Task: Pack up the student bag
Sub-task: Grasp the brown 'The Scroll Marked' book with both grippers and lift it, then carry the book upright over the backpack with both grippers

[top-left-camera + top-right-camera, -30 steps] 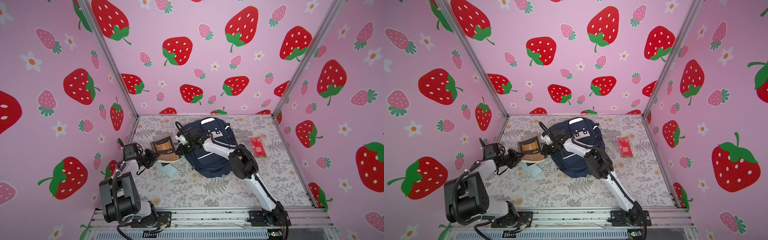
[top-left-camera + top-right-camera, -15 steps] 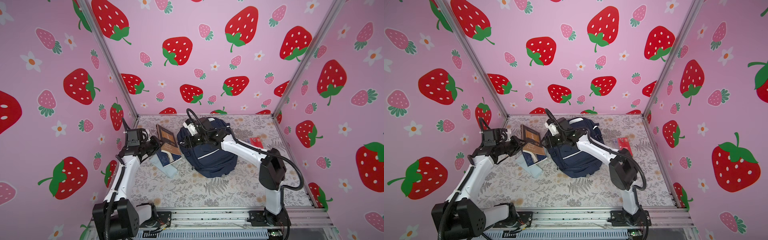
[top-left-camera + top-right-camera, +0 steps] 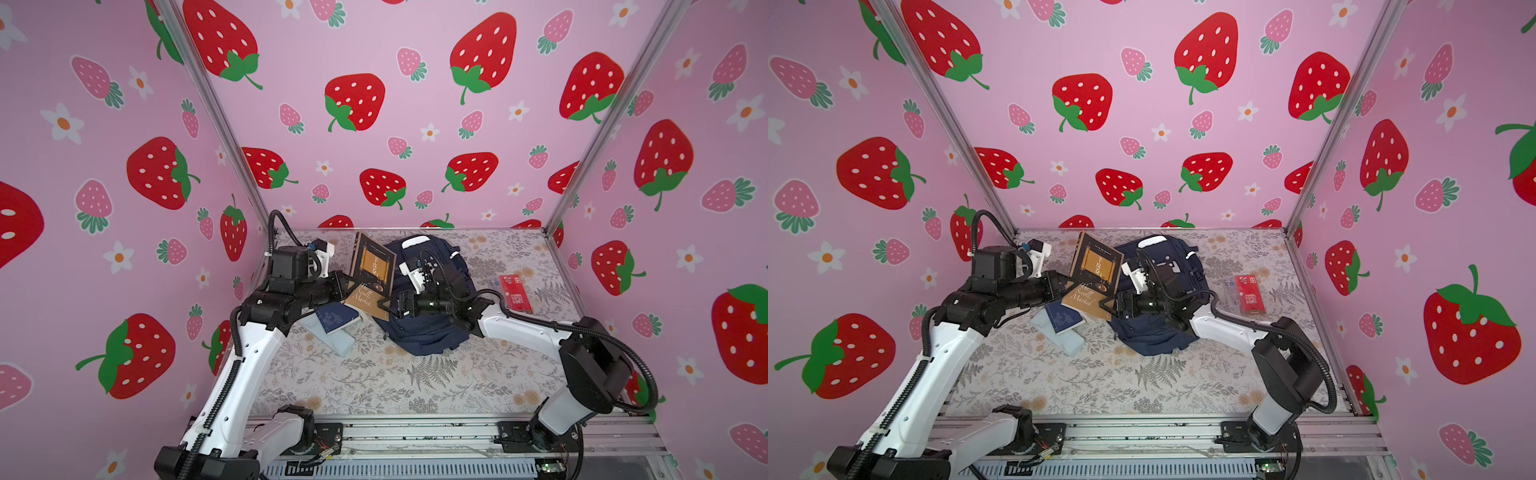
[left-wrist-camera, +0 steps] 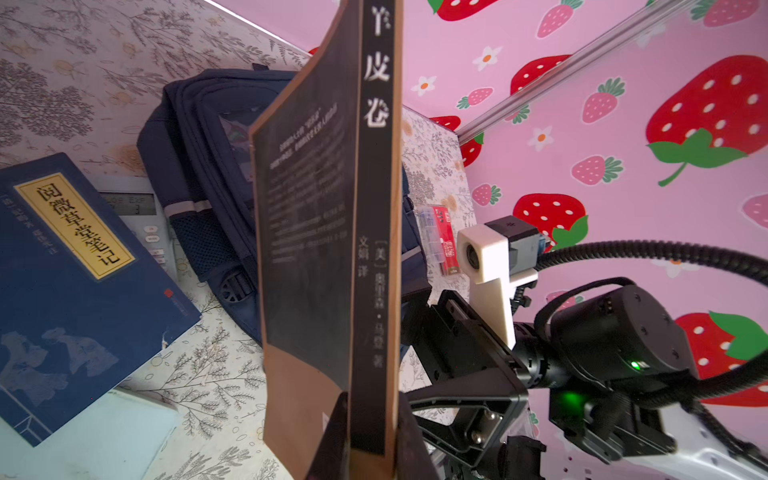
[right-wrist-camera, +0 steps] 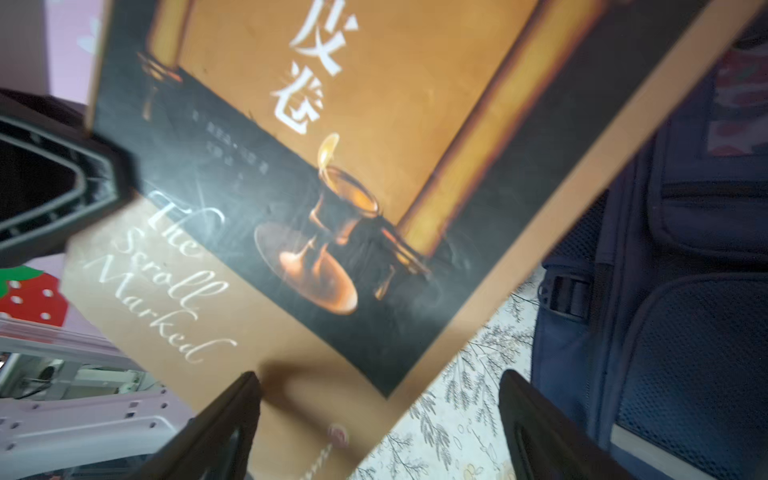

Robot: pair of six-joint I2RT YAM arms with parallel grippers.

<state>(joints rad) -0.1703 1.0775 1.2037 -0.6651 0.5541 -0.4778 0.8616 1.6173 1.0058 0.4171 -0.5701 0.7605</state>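
Student bag: navy, lies slumped on the table near the middle of the back edge, white patch at its far end; partly covered by the right arm in both top views

Brown book: dark cover with a gold scroll and a lamp, tan band below lettered "The Scroll Marked"; hangs clear of the table, tilted nearly upright, just left of the bag and above the blue book

Left gripper: fingers pinch the brown book at the lower end of its spine, one on each cover

Right gripper: reaches over the bag toward the brown book; fingers spread wide, the book's lower corner just in front of them; cannot tell whether either touches the cover

Blue book: flat, yellow title label up, toward the table's left edge, just beside the bag, partly on top of the calculator

Calculator: light grey, partly under the blue book, one side sticking out toward the bag

Red packet: flat near the right edge, toward the back corner, apart from the bag
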